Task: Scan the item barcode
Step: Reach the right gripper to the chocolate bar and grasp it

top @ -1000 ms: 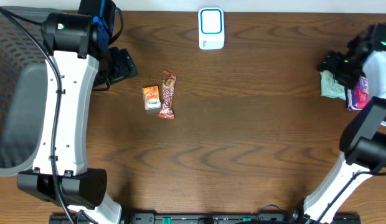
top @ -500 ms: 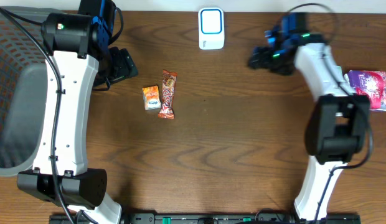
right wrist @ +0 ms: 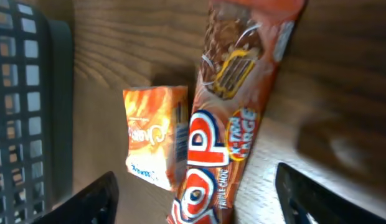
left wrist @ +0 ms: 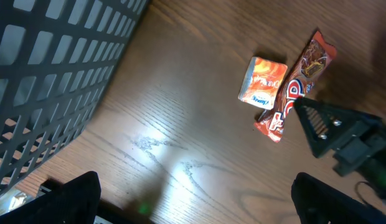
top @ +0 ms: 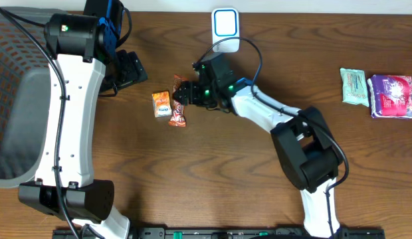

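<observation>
Right hand (top: 181,93) swung over candy bar (right wrist: 236,118); wrist view shows lettering.

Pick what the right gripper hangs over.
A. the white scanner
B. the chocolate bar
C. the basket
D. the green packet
B: the right gripper is above the chocolate bar, which lies between its open fingers in the wrist view.

Left wrist view: the left gripper (left wrist: 196,202) has its fingers spread wide, nothing between them. A dark mesh basket (left wrist: 50,81) stands upper left on the wooden table (left wrist: 168,137). The orange packet (left wrist: 263,82) touches the candy bar (left wrist: 307,65). The right gripper (left wrist: 314,121) overlaps the bar's middle.
</observation>
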Controlling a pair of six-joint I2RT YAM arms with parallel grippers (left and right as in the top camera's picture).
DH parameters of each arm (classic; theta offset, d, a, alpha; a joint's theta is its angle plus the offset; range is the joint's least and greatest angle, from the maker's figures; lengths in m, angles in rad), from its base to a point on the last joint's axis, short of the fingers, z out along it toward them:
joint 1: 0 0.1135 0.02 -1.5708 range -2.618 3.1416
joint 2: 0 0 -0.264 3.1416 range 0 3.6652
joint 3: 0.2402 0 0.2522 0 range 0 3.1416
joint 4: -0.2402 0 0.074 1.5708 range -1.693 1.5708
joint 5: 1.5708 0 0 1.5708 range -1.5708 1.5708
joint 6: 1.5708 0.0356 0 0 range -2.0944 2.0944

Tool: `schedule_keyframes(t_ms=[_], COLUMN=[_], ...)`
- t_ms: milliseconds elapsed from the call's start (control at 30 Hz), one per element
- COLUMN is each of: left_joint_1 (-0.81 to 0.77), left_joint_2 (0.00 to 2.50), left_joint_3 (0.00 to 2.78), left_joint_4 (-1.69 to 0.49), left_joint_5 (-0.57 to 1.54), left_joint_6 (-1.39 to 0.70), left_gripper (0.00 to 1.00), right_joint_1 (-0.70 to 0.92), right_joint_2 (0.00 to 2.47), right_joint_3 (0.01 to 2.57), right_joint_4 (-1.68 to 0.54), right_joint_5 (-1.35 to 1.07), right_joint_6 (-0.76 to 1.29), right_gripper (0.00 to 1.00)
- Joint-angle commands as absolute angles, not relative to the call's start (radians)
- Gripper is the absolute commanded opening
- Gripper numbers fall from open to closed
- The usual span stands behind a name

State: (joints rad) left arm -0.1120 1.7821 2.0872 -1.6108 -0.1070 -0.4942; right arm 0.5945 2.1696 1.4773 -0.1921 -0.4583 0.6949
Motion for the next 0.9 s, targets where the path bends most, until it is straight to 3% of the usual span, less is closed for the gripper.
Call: schedule_keyframes(t_ms=[0, 167, 233, 267, 367, 600, 733, 867], left_joint_1=[-0.112, -0.112, -0.112, -0.112, -0.112, -0.112, -0.112, -0.112], left_joint_2=[1.781, 1.781, 1.781, 1.781, 1.781, 1.781, 1.781, 1.781], left_joint_3=[2.091, 2.091, 2.091, 2.091, 2.091, 2.091, 2.091, 2.091], left_joint_4=[-1.664, -1.664, -1.664, -1.664, -1.664, -1.664, -1.664, -1.664], left_joint_5=[-0.113, -0.113, -0.113, -0.113, -0.113, -0.113, -0.113, -0.113], left_joint_6=[-0.495, -0.495, -0.495, -0.495, -0.495, -0.495, -0.495, -0.495], left_gripper=[0.98, 0.98, 0.98, 0.98, 0.98, 0.98, 0.98, 0.98], right_joint_1=[0.634, 0.677, 0.678, 0.671, 0.651, 0.607, 0.606, 0.609], right_joint_2=[2.195, 2.251, 2.276, 2.283, 2.281, 2.176, 2.064, 2.040], right_joint_3=[1.468, 1.468, 1.468, 1.468, 1.470, 1.472, 1.472, 1.472], right_joint_4=[-0.196, -0.206, -0.212, -0.231, -0.271, -0.423, -0.604, -0.648], right_joint_5=[-0.360, -0.315, -0.312, -0.305, -0.305, -0.290, -0.047, 0.083], right_joint_6=[0.776, 0.793, 0.793, 0.791, 0.783, 0.749, 0.751, 0.751], right_gripper=[0.70, 0.57, 0.36, 0.21, 0.02, 0.01, 0.01, 0.04])
